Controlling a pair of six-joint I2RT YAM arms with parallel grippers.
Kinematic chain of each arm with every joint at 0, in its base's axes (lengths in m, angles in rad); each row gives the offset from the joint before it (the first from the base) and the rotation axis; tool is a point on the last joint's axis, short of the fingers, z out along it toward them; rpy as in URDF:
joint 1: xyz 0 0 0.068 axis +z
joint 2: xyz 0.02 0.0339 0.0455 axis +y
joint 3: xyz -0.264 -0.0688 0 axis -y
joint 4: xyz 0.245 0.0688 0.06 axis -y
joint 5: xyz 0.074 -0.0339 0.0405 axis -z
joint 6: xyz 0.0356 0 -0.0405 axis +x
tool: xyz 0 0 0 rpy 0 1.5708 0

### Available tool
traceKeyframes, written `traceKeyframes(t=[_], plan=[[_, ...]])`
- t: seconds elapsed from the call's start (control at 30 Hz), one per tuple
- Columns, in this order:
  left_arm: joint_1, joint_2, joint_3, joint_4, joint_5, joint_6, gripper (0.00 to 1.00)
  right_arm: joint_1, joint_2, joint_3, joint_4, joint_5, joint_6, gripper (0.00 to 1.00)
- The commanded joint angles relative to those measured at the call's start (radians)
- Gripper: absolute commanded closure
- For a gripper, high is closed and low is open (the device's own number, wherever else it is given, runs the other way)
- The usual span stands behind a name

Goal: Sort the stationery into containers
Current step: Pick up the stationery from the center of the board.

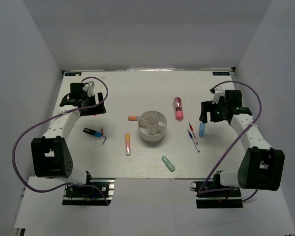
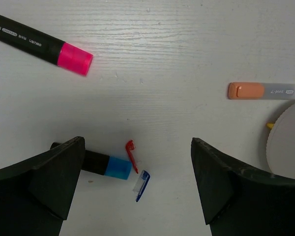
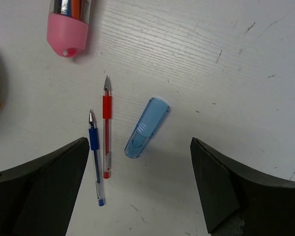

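From above, the round white cup is sitting mid-desk, its compartments ringing a central well. The left claw is hanging at the upper left and the right claw at the right, both holding nothing. An orange highlighter is lying just left of the cup and a clear pen case with a pink end to its upper right. A black-and-blue highlighter is resting further left, a mint-green highlighter below the cup, a blue highlighter under the right claw, and a peach-coloured marker at the lower left.

Through the left wrist camera, the fingers are standing wide apart above the desk. Between them the black-and-blue highlighter is lying beside a red cap and a blue cap. A black marker with a pink cap is lying at the upper left.

Through the right wrist camera, the fingers are likewise spread wide. A red pen and a blue pen are lying side by side, with the blue highlighter just to their right.
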Motion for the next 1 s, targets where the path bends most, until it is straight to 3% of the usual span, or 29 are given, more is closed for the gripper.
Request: traceKeyframes(t=[0.0, 0.27, 0.7, 0.97], plan=[[0.004, -0.053, 0.004, 0.017, 0.019, 0.003, 0.02, 0.007, 0.001, 0.006, 0.030, -0.034, 0.030, 0.11], [0.004, -0.061, 0.001, 0.028, -0.015, 0.002, 0.02, 0.022, 0.080, 0.069, 0.081, -0.030, 0.096, 0.12], [0.004, -0.021, 0.015, 0.017, -0.055, 0.025, 0.02, 0.179, 0.497, 0.457, 0.064, 0.006, 0.320, 0.14], [0.004, -0.030, 0.003, 0.011, -0.064, 0.035, 0.02, 0.265, 0.682, 0.577, 0.013, 0.079, 0.386, 0.16]])
